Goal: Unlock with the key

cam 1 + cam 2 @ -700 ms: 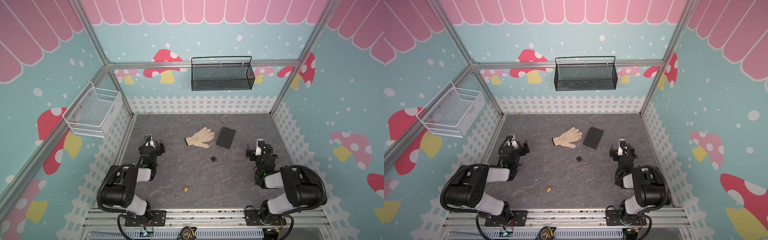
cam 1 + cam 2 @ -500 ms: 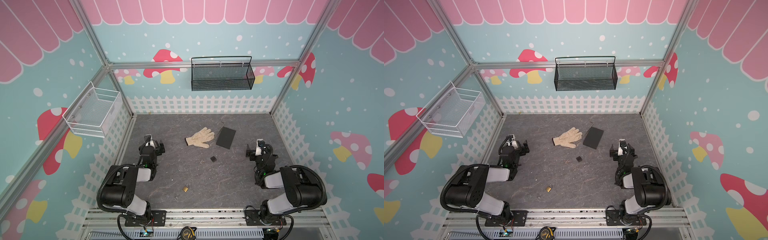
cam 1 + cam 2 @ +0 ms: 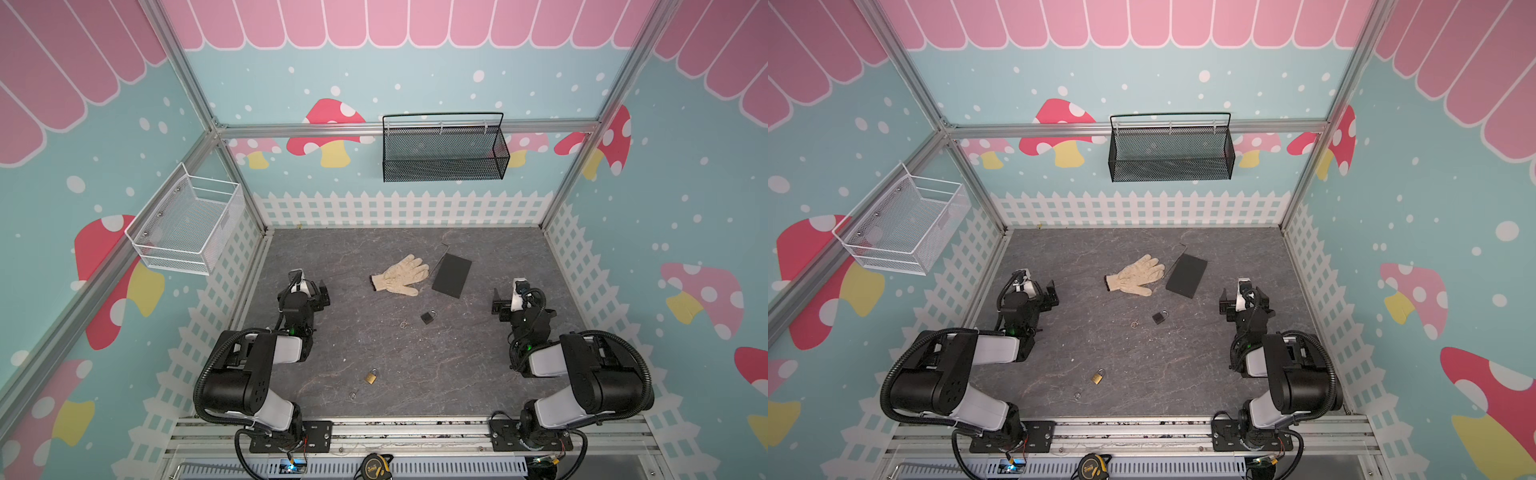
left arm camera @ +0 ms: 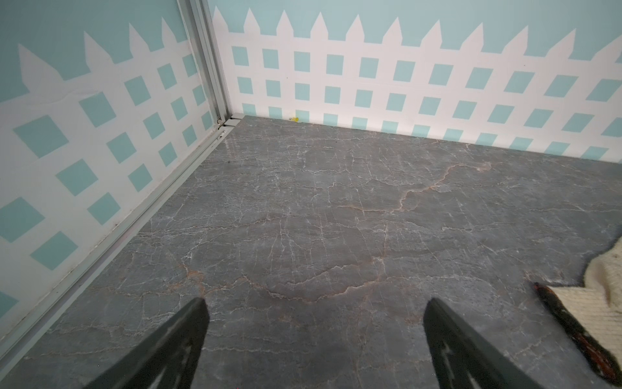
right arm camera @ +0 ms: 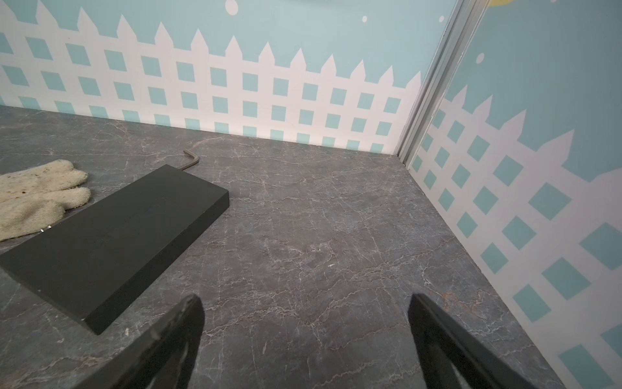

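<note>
A brass padlock (image 3: 371,377) (image 3: 1098,377) lies near the front middle of the grey floor, with a small silvery key on a ring (image 3: 353,395) (image 3: 1077,395) just in front of it. Further back lies a black padlock (image 3: 427,318) (image 3: 1158,318) with a second small ringed key (image 3: 403,324) (image 3: 1134,324) beside it. My left gripper (image 3: 311,287) (image 3: 1036,289) (image 4: 314,310) rests low at the left side, open and empty. At the right side my right gripper (image 3: 515,294) (image 3: 1241,297) (image 5: 306,306) is also open and empty. Neither wrist view shows a padlock or a ringed key.
A cream work glove (image 3: 401,275) (image 5: 37,195) and a flat black block (image 3: 451,276) (image 5: 114,246) lie at mid-back, with a thin hex key (image 3: 440,257) (image 5: 190,161) along the block. A black mesh basket (image 3: 444,151) and a white wire basket (image 3: 187,226) hang on the walls.
</note>
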Tool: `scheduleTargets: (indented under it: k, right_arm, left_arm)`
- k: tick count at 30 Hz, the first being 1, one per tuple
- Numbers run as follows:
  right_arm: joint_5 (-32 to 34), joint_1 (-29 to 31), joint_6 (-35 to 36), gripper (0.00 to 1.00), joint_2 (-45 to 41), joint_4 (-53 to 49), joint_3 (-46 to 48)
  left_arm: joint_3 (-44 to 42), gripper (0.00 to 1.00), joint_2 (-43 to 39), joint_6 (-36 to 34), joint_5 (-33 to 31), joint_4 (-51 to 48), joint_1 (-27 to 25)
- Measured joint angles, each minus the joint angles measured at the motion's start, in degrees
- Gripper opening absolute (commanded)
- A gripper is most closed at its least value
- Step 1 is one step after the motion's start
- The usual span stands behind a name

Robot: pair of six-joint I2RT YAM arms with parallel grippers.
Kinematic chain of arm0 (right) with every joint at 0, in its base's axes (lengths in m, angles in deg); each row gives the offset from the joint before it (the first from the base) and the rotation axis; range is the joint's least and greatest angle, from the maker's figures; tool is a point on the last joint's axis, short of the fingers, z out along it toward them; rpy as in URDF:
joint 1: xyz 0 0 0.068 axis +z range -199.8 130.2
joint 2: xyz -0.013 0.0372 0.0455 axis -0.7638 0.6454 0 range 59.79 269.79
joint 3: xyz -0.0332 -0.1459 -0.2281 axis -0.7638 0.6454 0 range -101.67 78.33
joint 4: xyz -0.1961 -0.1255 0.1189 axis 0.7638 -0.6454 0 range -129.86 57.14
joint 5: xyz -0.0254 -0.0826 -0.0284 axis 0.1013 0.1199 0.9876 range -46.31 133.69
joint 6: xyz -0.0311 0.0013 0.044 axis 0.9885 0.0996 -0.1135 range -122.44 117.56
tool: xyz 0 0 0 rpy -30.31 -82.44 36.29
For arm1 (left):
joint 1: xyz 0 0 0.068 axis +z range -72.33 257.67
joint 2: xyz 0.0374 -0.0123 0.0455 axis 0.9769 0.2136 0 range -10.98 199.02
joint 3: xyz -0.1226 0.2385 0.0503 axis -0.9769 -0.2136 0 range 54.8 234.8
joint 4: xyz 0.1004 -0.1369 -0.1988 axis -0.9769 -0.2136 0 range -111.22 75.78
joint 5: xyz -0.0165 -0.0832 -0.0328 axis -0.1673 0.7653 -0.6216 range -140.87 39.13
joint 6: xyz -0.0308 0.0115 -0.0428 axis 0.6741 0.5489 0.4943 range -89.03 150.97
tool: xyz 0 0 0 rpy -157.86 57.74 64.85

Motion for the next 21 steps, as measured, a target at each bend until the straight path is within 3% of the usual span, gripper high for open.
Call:
scheduleTargets:
  k: [21]
  right_arm:
    - [0.0, 0.0, 0.0, 0.98, 0.0, 0.0, 0.0]
  left_arm:
    - [0.0, 1.00, -0.8, 0.0, 0.4, -0.4, 0.0]
